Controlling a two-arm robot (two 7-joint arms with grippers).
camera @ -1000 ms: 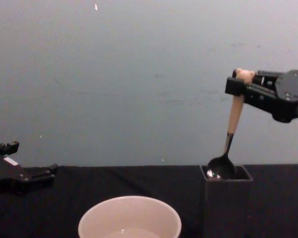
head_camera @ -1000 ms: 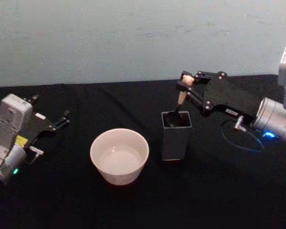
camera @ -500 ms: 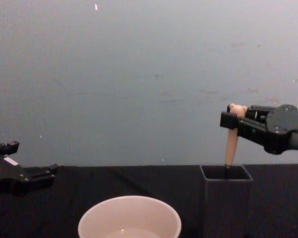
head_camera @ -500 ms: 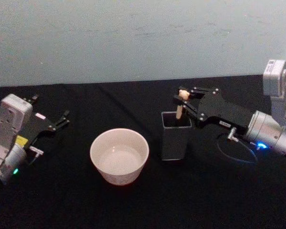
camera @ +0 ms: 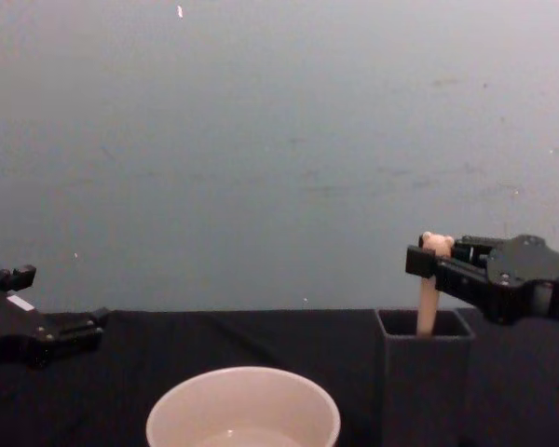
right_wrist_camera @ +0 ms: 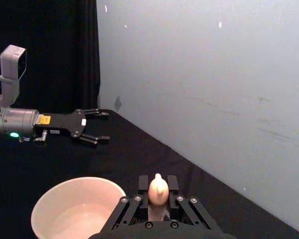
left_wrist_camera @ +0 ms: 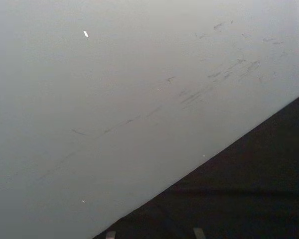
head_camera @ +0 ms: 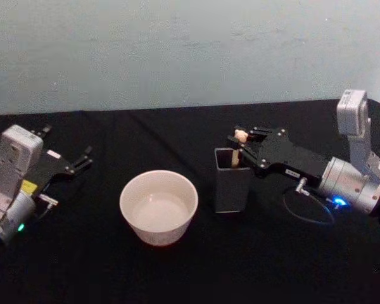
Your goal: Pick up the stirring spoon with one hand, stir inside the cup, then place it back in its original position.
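On black table [head_camera: 177, 272] below pale wall [head_camera: 177, 50], right pincer [head_camera: 239, 140] clenched round stirring spoon [camera: 429, 296]; left pincer [head_camera: 82, 157] released.

Right end effector [camera: 427, 264]: closed on the stirring spoon [camera: 429, 296], above the holder [camera: 425, 377].
Stirring spoon: upright, lower part inside the holder.
Cup [camera: 243, 408]: left of the holder, on the counter [camera: 214, 340].
Left end effector [camera: 70, 328]: at the left edge, fingers parted.
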